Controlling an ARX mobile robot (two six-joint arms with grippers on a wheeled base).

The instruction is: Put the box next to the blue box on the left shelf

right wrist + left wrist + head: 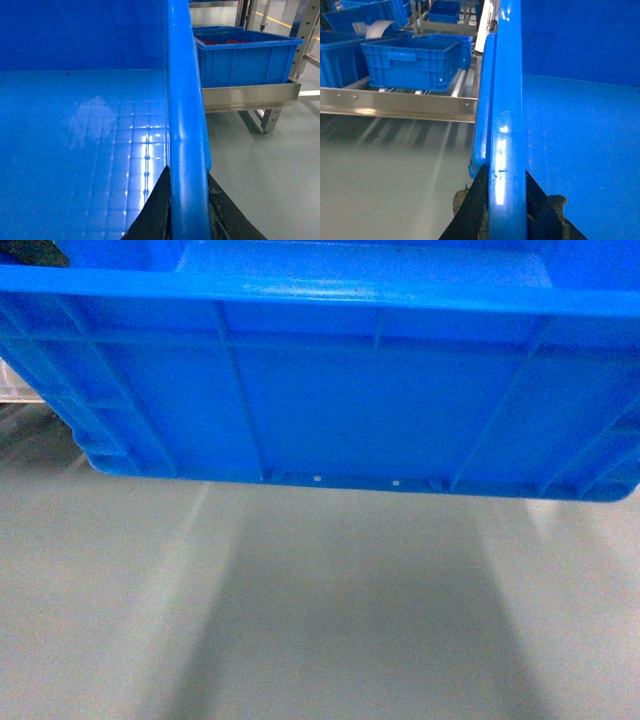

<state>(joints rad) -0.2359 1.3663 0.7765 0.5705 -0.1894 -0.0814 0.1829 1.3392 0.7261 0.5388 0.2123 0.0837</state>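
While the box [380,400] hangs above the grey floor [320,620], filling the head view, its rolled rim runs between both sets of fingers: left gripper [506,210] clamped on one side wall, right gripper [186,210] on the opposite. Left shelf [400,104] with another blue crate [412,62] sits just beside it.

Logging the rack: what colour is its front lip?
Silvery steel front lip, clearest in the left wrist view.

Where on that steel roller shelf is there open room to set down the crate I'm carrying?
On the left shelf, bare rollers show right of the smaller blue crate, between it and the carried box. Left of that crate, more blue bins crowd the shelf. The left gripper and right gripper each clamp the box's rim.
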